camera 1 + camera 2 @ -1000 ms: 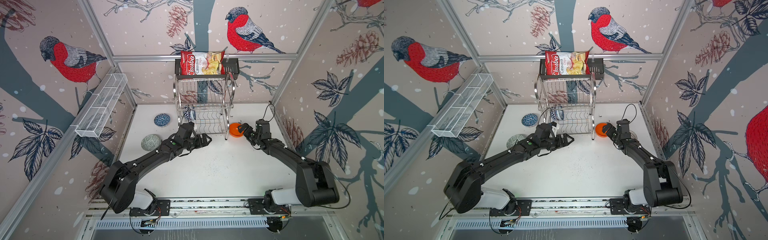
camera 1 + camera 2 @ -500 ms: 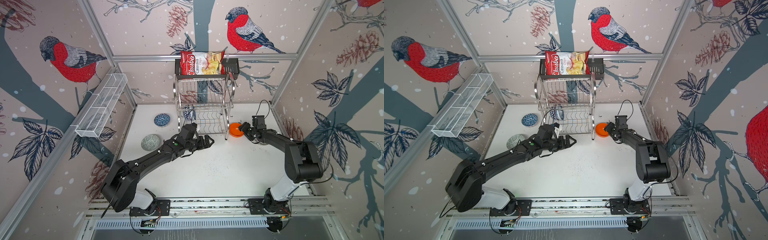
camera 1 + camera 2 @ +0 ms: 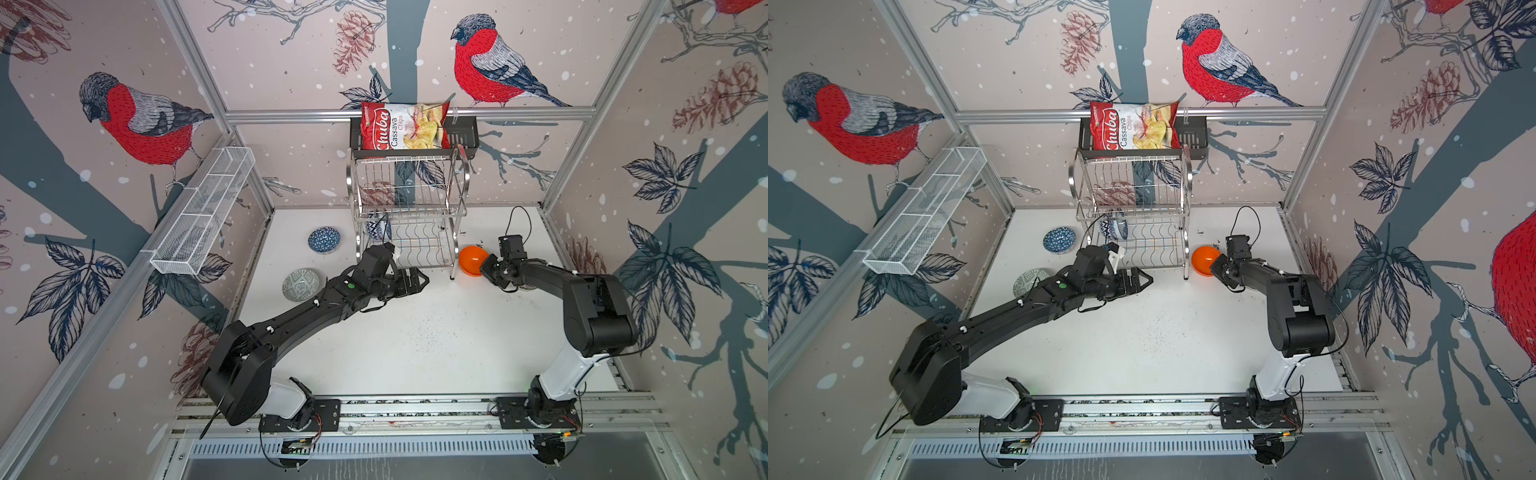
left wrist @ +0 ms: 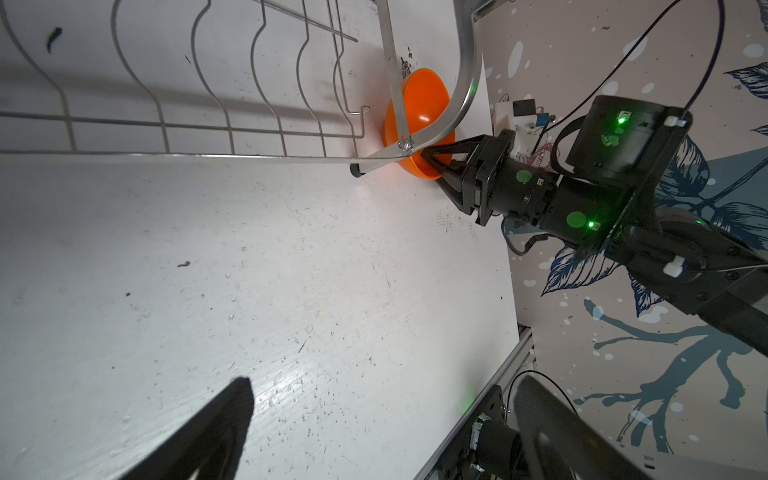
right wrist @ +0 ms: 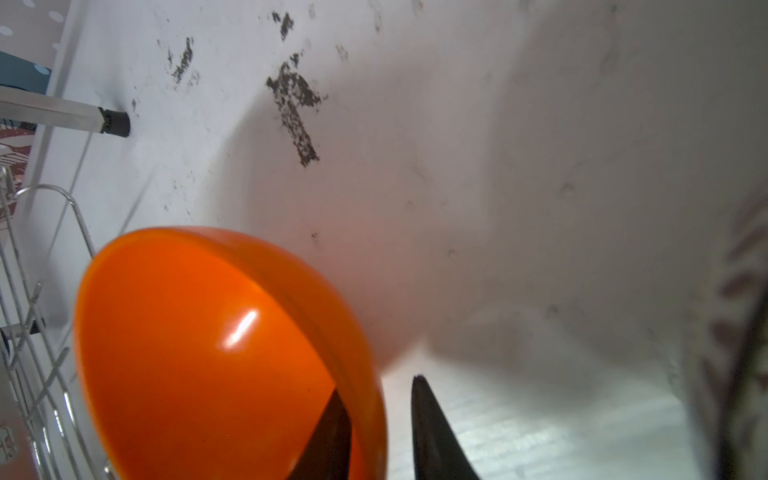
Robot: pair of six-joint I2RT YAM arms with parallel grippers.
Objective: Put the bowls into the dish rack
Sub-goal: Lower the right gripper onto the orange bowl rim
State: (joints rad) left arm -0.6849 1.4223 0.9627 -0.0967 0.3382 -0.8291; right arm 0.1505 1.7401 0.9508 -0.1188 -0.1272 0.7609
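Though partly behind rack point(image 4: 465, 83), orange bowl point(image 4: 424, 99)

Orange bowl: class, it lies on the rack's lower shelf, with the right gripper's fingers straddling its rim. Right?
No. The orange bowl lies on the table beside the rack, not on its shelf, as the left wrist view shows; the right gripper's fingers do straddle its rim.

Bright even light; glare streak on orange bowl point(image 5: 239, 328); right wrist view blurred; soft shadows.
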